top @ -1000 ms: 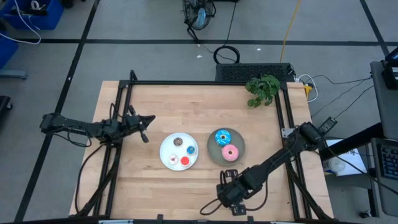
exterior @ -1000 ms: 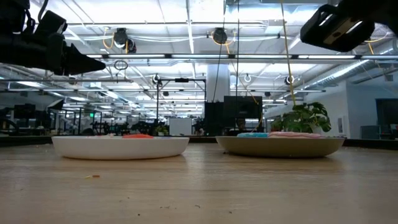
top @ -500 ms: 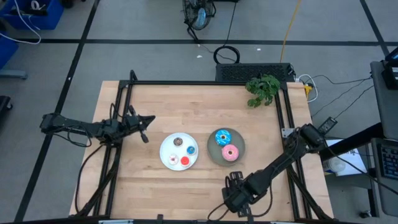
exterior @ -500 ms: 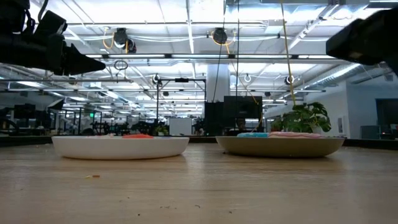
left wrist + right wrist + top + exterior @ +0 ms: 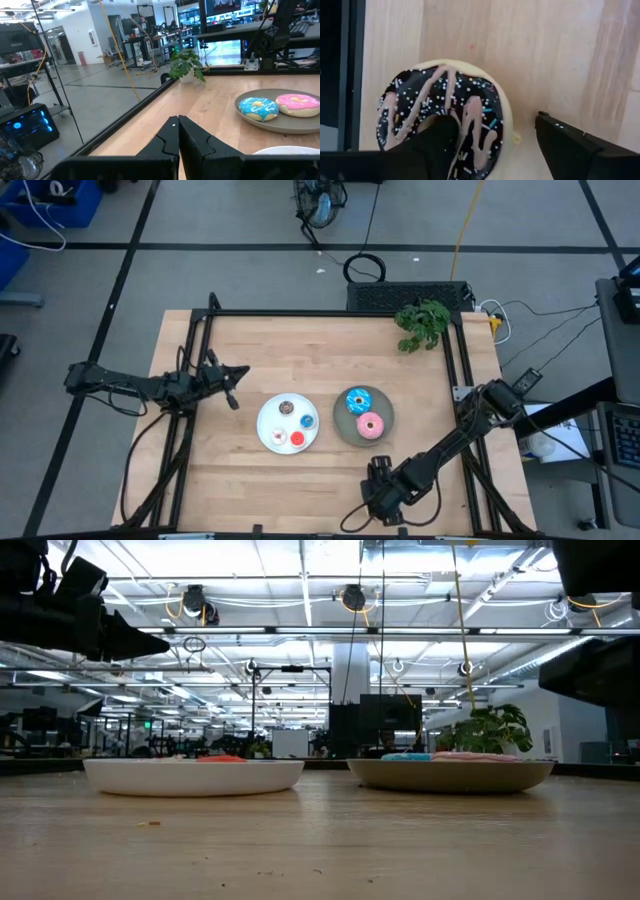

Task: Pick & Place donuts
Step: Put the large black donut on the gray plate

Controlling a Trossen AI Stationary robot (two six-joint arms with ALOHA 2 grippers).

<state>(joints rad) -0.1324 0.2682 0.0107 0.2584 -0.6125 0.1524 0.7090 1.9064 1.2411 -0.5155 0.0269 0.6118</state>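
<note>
Table (image 5: 300, 340): pale wood grain, black frame rails.
White plate (image 5: 268, 432), centre of the high view: holds tiny donuts, one red (image 5: 297, 439), one blue (image 5: 308, 421), one brown (image 5: 286, 407), one white-pink (image 5: 279, 437).
Grey plate (image 5: 340, 430), right of it: blue donut (image 5: 358, 400) with pale drizzle, pink donut (image 5: 371, 425).
Right wrist view: brown donut (image 5: 442, 122), dark glaze, pink drizzle, multicoloured sprinkles, cream-yellow base.
Plant (image 5: 422, 323), upper right of the table: green.
Both arms black.
</note>
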